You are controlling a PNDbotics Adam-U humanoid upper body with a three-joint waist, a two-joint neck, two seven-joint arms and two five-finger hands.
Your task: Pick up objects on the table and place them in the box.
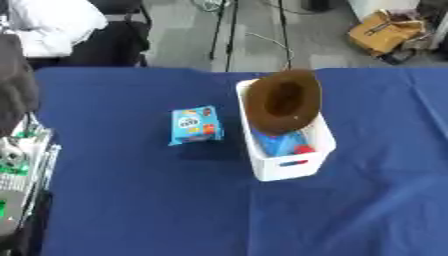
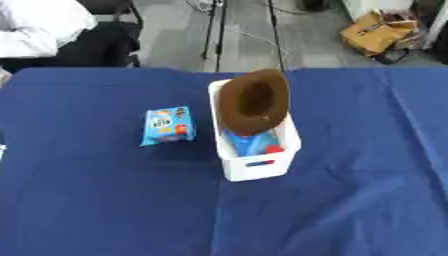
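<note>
White box (image 1: 284, 167) on blue table (image 1: 131, 200), brown hat (image 1: 282, 101) tilted inside, blue packet (image 1: 195, 125) just left

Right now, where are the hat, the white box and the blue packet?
hat (image 1: 282, 101), left eye view, inside of crown.
white box (image 1: 285, 169), left eye view, front wall.
blue packet (image 1: 195, 125), left eye view, middle.
</note>
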